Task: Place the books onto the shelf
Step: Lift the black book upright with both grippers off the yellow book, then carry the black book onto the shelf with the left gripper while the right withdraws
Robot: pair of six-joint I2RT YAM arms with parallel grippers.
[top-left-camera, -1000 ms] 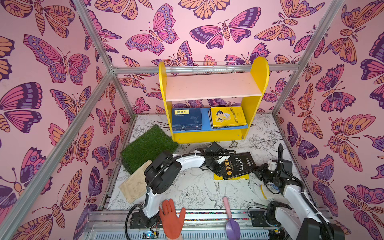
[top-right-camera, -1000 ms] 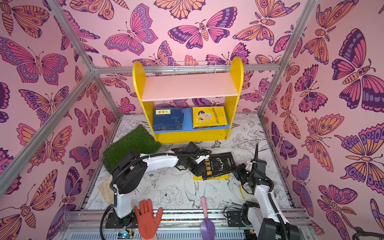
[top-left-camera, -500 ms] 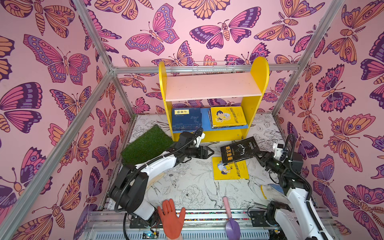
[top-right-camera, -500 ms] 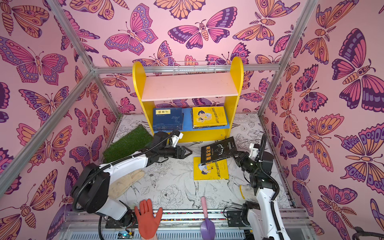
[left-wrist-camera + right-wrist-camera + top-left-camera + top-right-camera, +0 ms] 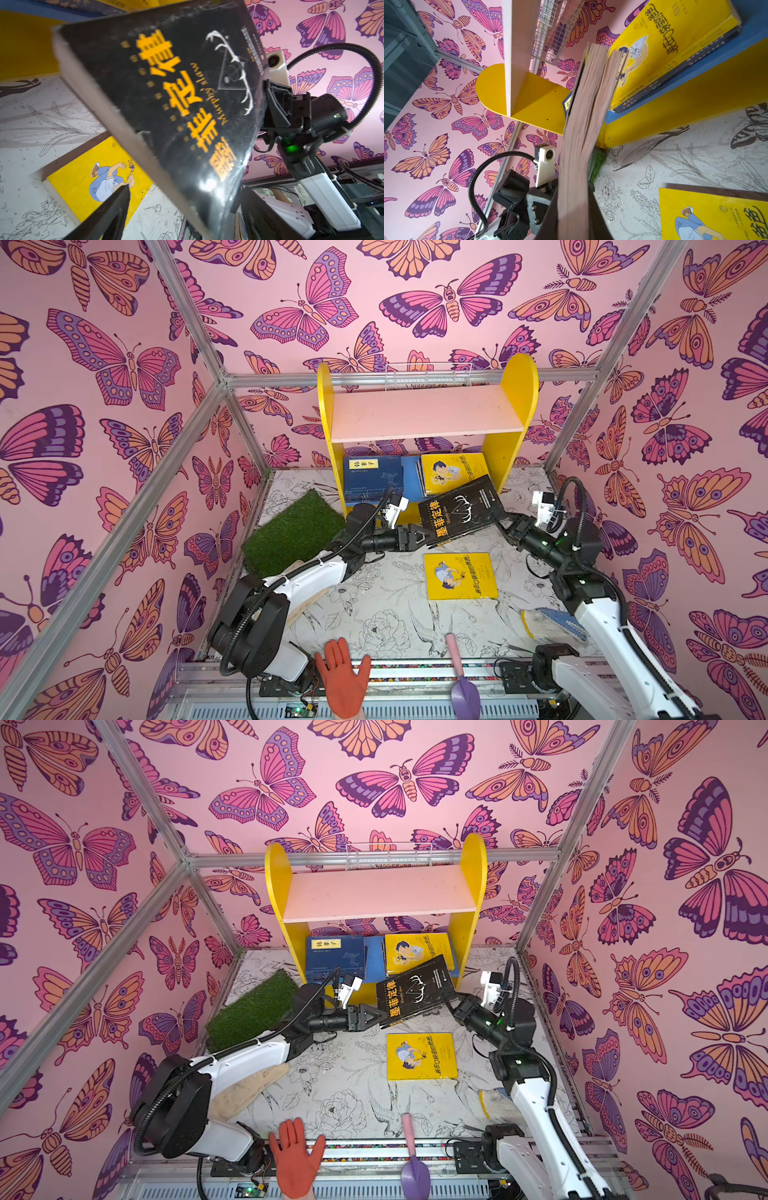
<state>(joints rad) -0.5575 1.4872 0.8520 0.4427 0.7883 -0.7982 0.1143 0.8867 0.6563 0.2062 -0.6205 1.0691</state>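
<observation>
The black book (image 5: pixel 461 510) with the yellow title hangs tilted in the air just in front of the shelf (image 5: pixel 511 406). Its far corner overlaps the lower blue board in both top views. The right gripper (image 5: pixel 500 520) is clamped on the book's right-hand edge and carries it. The left gripper (image 5: pixel 422 537) sits at the opposite, near-left corner with its jaws spread wide. In the left wrist view the book passes between the two fingers (image 5: pixel 108 214); whether either one touches the cover I cannot tell. Directly behind the raised book, on the right half of the lower board, lies a yellow cartoon book (image 5: pixel 455 470) atop other volumes. A stack of navy books (image 5: pixel 372 479) fills the left half. The shelf's yellow front lip runs below them, close to the black book's far edge in the right wrist view. A second yellow cartoon book (image 5: pixel 459 576) lies flat on the floral mat, below the held book and apart from both grippers. A patch of fake grass (image 5: pixel 295 531) lies left of the shelf, beside the left arm. A beige mitt (image 5: pixel 245 1090) lies under that arm, and a dotted white glove (image 5: pixel 548 622) beside the right arm. At the near rail sit an orange glove (image 5: pixel 343 680) and a purple trowel (image 5: pixel 463 684). A white wire rack (image 5: pixel 428 375) hangs behind the pink upper board.
</observation>
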